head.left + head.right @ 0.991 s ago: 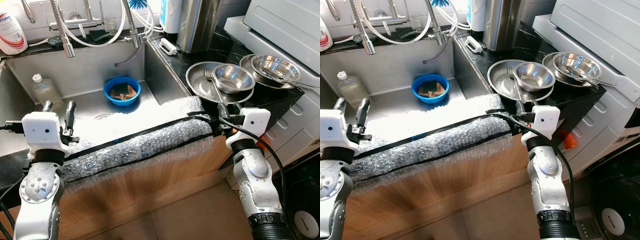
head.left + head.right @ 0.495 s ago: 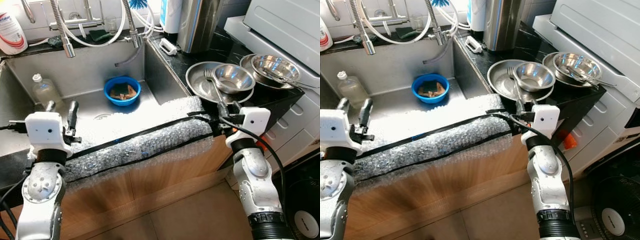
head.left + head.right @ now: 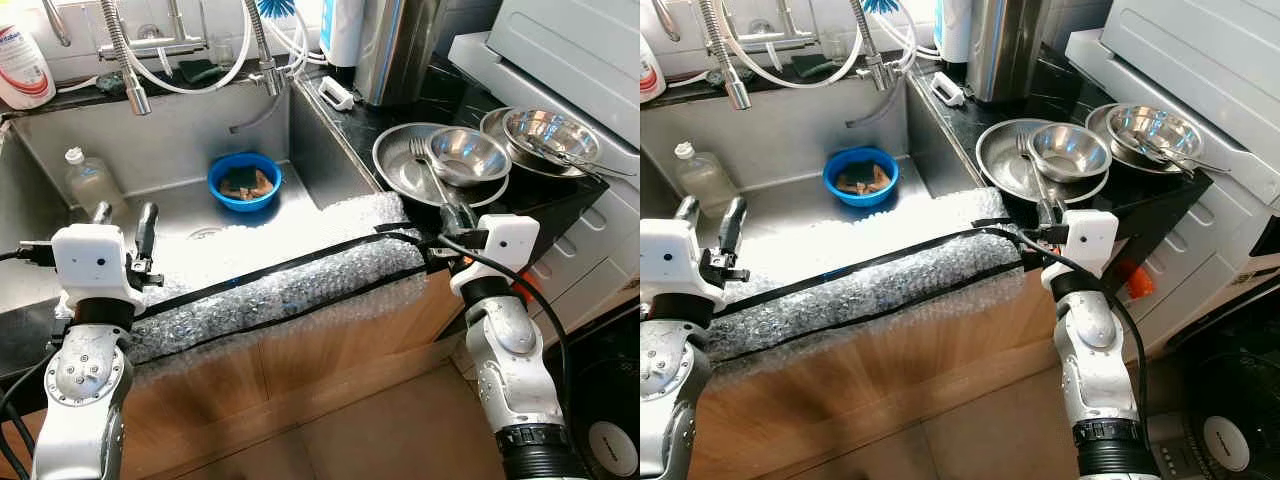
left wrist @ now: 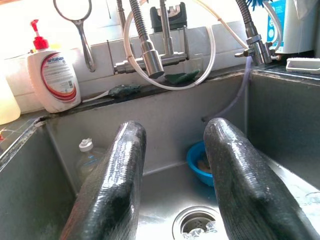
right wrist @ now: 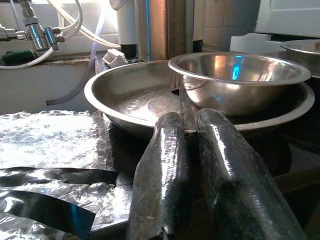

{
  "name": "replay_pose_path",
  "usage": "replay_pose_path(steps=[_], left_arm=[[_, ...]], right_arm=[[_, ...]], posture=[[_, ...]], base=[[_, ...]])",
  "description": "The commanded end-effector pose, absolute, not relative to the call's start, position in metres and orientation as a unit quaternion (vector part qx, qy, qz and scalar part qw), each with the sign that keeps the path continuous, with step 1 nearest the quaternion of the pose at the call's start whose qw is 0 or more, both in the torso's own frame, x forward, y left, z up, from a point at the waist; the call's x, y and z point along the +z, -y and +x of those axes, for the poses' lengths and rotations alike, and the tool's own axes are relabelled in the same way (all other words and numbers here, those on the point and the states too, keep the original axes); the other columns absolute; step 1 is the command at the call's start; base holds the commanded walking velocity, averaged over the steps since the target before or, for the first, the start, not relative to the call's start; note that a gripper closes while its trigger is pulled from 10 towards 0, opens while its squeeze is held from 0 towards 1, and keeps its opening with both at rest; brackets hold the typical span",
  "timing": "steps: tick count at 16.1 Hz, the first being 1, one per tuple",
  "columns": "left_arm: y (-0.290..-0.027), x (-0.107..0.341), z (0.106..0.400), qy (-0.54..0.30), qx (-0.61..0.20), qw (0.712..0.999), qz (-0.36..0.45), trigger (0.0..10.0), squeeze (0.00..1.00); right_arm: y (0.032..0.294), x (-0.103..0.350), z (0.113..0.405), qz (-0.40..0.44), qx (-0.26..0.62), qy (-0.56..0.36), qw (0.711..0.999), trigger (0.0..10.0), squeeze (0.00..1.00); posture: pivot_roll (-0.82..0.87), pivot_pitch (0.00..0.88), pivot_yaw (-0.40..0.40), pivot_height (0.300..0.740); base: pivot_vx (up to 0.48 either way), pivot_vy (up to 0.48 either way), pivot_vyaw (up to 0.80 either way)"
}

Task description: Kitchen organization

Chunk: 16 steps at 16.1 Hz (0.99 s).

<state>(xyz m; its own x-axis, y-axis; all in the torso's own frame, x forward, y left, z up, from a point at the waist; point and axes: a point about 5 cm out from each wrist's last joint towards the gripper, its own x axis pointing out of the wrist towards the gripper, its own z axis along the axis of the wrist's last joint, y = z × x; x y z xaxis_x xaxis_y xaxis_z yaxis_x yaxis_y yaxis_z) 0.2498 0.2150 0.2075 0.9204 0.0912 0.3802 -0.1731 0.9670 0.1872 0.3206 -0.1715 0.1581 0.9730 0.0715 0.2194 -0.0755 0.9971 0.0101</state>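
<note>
A steel fork (image 3: 424, 163) lies in a wide steel plate (image 3: 393, 171) on the dark counter, its handle pointing toward me. A steel bowl (image 3: 468, 155) sits in the same plate. My right gripper (image 3: 457, 213) is at the plate's near rim. In the right wrist view its fingers (image 5: 165, 165) stand almost together, shut on the fork's handle (image 5: 183, 102). My left gripper (image 3: 122, 220) hovers open over the sink's front left edge with nothing between its fingers (image 4: 125, 165). A blue bowl (image 3: 244, 181) with scraps rests in the sink.
Bubble wrap with black tape (image 3: 280, 282) covers the sink's front edge. A clear plastic bottle (image 3: 90, 180) stands at the sink's left. More steel bowls (image 3: 548, 135) are stacked at the right. Faucets and hoses (image 3: 130, 60) hang at the back, beside a soap bottle (image 3: 22, 65).
My right gripper has stayed at the plate's rim, and its fingers have come together around the fork's handle. The left gripper has barely moved.
</note>
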Motion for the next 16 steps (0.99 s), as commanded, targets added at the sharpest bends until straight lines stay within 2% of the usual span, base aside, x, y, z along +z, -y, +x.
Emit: replay_pose_path(steps=[1, 3, 4, 5, 6, 7, 8, 16], left_arm=[[-0.215, 0.208, 0.25, 0.191, 0.071, 0.973, 0.112, 10.0, 0.0], [-0.215, 0.208, 0.25, 0.192, 0.073, 0.972, 0.112, 10.0, 0.0], [-0.215, 0.208, 0.25, 0.192, 0.074, 0.972, 0.113, 10.0, 0.0], [-0.216, 0.208, 0.25, 0.192, 0.075, 0.972, 0.113, 10.0, 0.0], [-0.217, 0.209, 0.25, 0.194, 0.077, 0.971, 0.114, 10.0, 0.0], [-0.217, 0.209, 0.25, 0.194, 0.078, 0.971, 0.114, 10.0, 0.0], [-0.217, 0.209, 0.25, 0.195, 0.079, 0.971, 0.114, 10.0, 0.0], [-0.217, 0.21, 0.251, 0.199, 0.082, 0.97, 0.112, 10.0, 0.0]], right_arm=[[0.171, 0.161, 0.322, 0.014, 0.04, 0.116, 0.992, 0.0, 0.0], [0.168, 0.163, 0.322, 0.02, 0.048, 0.124, 0.991, 0.0, 0.0], [0.163, 0.169, 0.321, 0.029, 0.065, 0.141, 0.987, 2.5, 0.0], [0.162, 0.17, 0.321, 0.031, 0.069, 0.144, 0.987, 2.5, 0.0], [0.159, 0.173, 0.32, 0.035, 0.08, 0.155, 0.984, 5.1, 0.0], [0.157, 0.175, 0.32, 0.037, 0.084, 0.16, 0.983, 8.5, 0.0], [0.155, 0.178, 0.32, 0.042, 0.089, 0.167, 0.981, 10.0, 0.0], [0.156, 0.191, 0.319, 0.043, 0.093, 0.204, 0.974, 10.0, 0.0]], posture=[[0.07, 0.142, -0.069, 0.74], [0.07, 0.142, -0.069, 0.74], [0.07, 0.141, -0.071, 0.74], [0.07, 0.141, -0.071, 0.74], [0.07, 0.14, -0.072, 0.74], [0.07, 0.14, -0.072, 0.74], [0.07, 0.139, -0.072, 0.74], [0.07, 0.135, -0.074, 0.74]], base=[[0.0, 0.0, 0.0], [0.0, 0.0, 0.0], [0.0, 0.0, 0.0], [0.0, 0.0, 0.0], [0.0, 0.0, 0.0], [0.0, 0.0, 0.0], [0.0, 0.0, 0.0], [0.0, 0.0, 0.0]])
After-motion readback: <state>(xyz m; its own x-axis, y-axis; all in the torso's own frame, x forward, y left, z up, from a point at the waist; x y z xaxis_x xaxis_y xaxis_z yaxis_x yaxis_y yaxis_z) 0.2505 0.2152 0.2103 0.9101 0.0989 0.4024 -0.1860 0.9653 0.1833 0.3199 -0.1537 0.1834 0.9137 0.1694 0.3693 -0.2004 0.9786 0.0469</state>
